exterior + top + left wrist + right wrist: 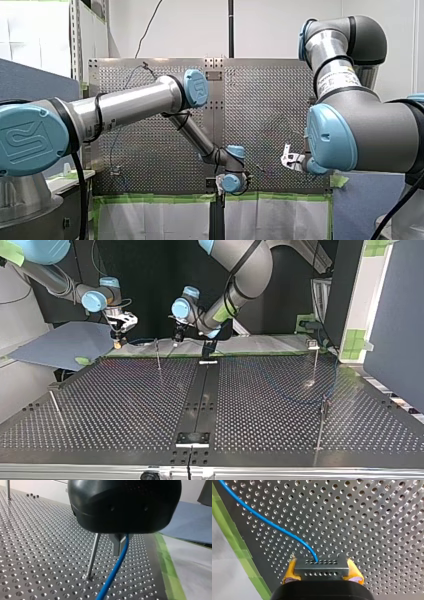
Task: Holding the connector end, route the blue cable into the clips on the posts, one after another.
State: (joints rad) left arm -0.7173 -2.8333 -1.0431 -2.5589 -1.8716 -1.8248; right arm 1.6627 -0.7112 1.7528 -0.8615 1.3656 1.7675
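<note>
R gripper (321, 565): yellow pads clamped hard on the connector (321, 571), one pad on each side of the grey block.
connector: held over the perforated table (382, 517), near the green tape (229, 535) along its edge. In the top view that's the far-left area.
blue cable (269, 522): comes out of the connector's row of holes abt mid-row, then curves away over the plate twd the tape.
L gripper (119, 551): black body, hanging low over the table. The cable runs right along its tip and drops on past it. Can't tell if it's pinching the cable or just next to it, tbh.
post (92, 556): thin metal rod standing in the plate just beside L gripper, top hidden behind the gripper body.
other posts: top view shows a far-right post (316, 362), a near-right post (321, 425) and a near-left post (55, 407).
arms: in the top view both are out at the far edge. L gripper is near the middle, R gripper is further to the view's left, and they're apart from each other.
blue-grey sheet (65, 342): lying off the table next to R gripper.
</note>
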